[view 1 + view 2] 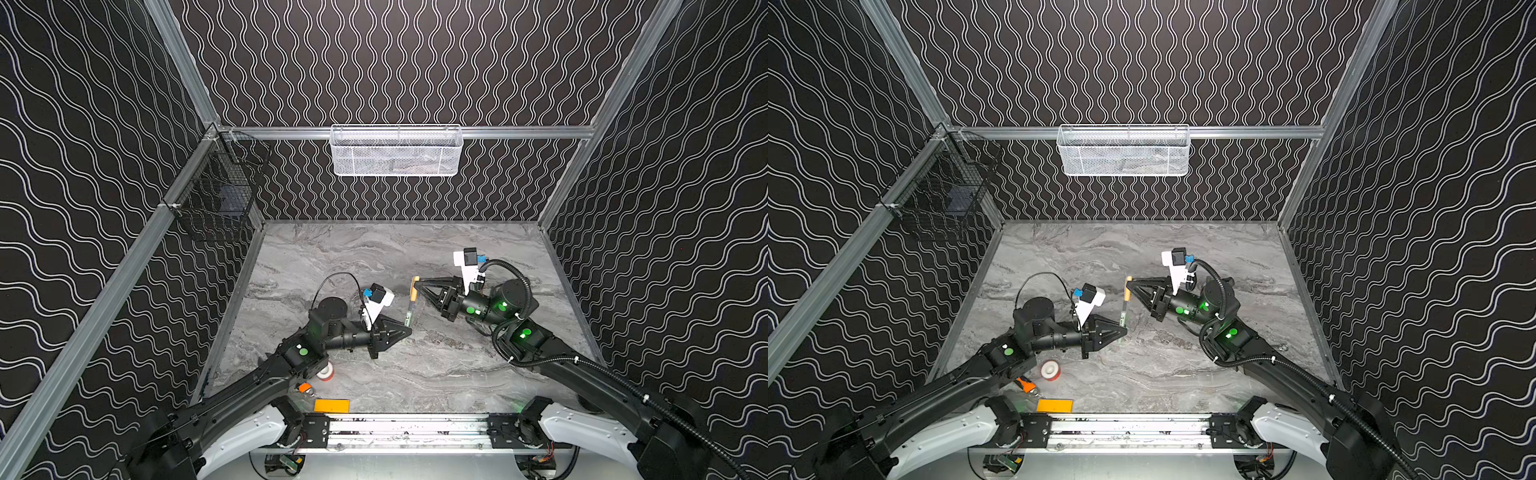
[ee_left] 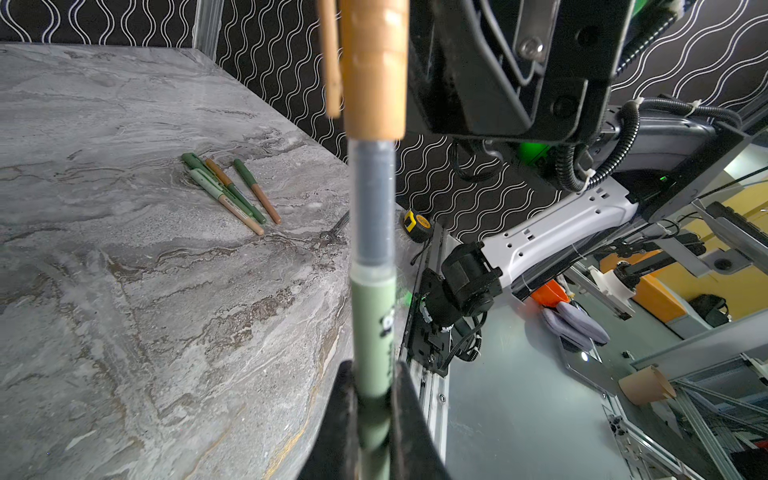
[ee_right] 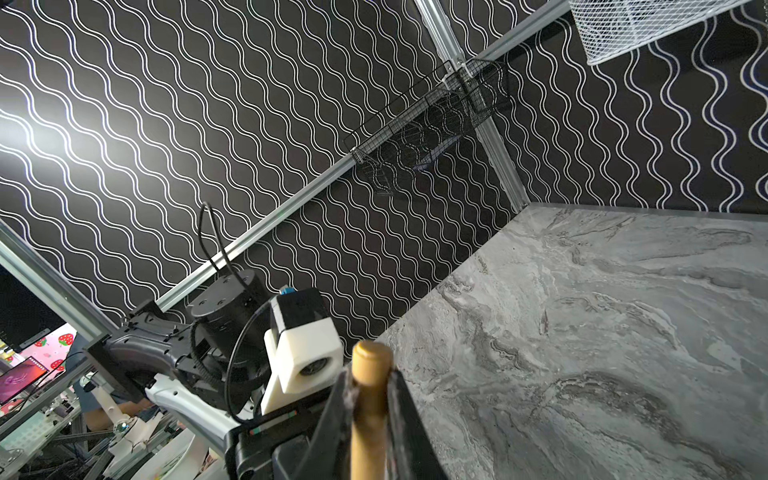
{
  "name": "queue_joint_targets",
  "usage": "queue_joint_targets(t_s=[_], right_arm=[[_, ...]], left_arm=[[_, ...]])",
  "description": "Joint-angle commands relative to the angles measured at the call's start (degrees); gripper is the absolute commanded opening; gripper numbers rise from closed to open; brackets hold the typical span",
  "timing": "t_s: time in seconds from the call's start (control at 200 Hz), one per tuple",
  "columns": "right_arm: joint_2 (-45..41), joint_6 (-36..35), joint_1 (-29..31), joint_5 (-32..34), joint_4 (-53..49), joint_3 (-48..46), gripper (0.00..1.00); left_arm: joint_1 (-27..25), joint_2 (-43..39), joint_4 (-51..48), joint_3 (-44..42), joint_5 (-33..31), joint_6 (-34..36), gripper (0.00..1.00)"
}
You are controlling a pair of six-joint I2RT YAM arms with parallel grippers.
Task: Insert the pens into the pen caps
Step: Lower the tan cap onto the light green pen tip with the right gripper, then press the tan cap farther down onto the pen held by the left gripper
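Black walls (image 1: 395, 62) printed with white wavy lines close in the grey marbled bench (image 1: 353, 257) on three sides, framed by silver metal rails (image 1: 519, 132). A white mesh basket (image 1: 396, 158) hangs from the back rail at 12 o'clock, and a black wire basket (image 1: 216, 199) hangs on the side wall at 10 o'clock.

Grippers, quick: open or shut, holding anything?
Left gripper: shut on the thin pale green pen.
Right gripper: shut on the stubby mustard tan pen cap.

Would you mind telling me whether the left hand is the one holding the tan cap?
No, the left hand grips the green pen, while the right hand holds the tan cap.
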Motion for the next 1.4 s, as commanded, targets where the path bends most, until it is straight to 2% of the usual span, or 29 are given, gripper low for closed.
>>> queue_joint_targets(t_s=[0.0, 0.485, 0.741, 0.971, 1.146, 1.256, 1.396], right_arm=[[0.9, 1.1, 0.4, -1.5, -0.2, -0.4, 0.16], [3.1, 1.0, 1.7, -1.8, 3.2, -1.4, 0.16], [2.4, 0.1, 2.1, -2.4, -2.2, -0.2, 0.16], [3.0, -0.1, 2.2, -3.9, -4.8, 1.3, 0.17], [2.9, -0.4, 2.3, -3.0, -6.1, 2.6, 0.21], [2.7, -0.5, 2.3, -2.0, -7.1, 3.6, 0.34], [2.4, -1.5, 2.3, -1.7, -9.3, 5.1, 0.44]], left_arm=[[0.2, 0.1, 6.3, 1.1, -0.4, 0.7, 0.00], [0.4, -0.7, 6.4, 0.9, -1.1, 0.7, 0.00], [0.7, -3.6, 4.3, 0.2, -5.8, 2.3, 0.00], [0.7, -4.0, 5.0, 0.3, -5.0, 2.8, 0.00], [0.7, -3.5, 3.1, 0.9, -5.2, 4.1, 0.00], [0.7, -3.2, 2.4, 0.9, -5.7, 4.4, 0.00], [0.7, -2.9, 0.8, 1.2, -7.2, 5.1, 0.00]])
